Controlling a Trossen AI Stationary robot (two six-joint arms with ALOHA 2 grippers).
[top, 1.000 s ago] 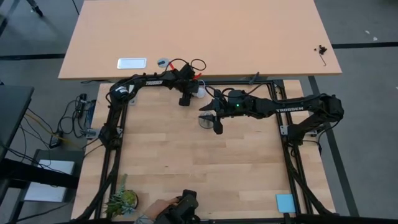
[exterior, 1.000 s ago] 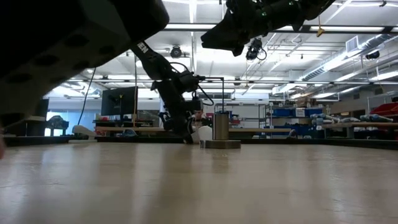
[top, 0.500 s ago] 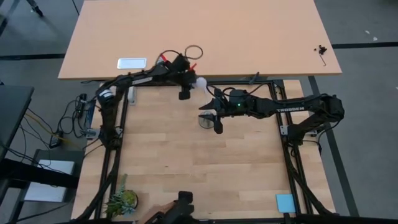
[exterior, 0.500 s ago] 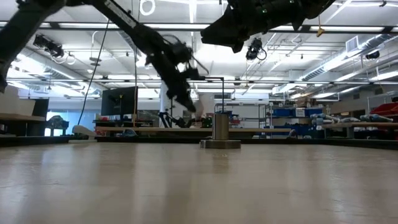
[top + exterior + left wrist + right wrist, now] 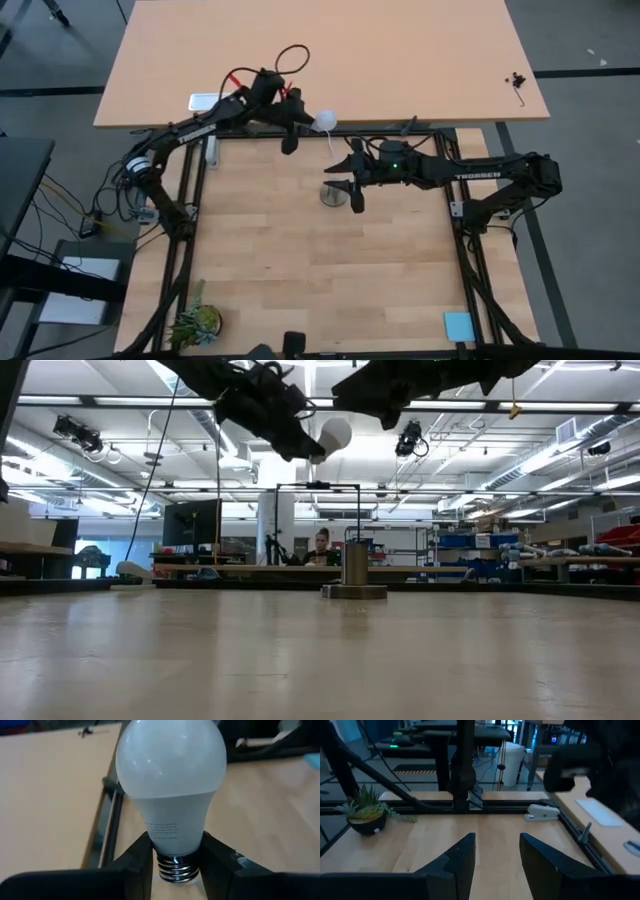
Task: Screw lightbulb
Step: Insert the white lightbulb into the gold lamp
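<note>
Wooden table [image 5: 300, 270] carries a grey socket [image 5: 331, 194] standing upright near its middle. Right gripper [image 5: 346, 183] hovers high above the socket, fingers parted and holding nothing. Left gripper [image 5: 303, 121] clamps the lightbulb [image 5: 323, 121] by its neck, raised high at the far edge. The bulb is tilted, globe up, so it must tip further screw-end down, toward the near side.
</note>
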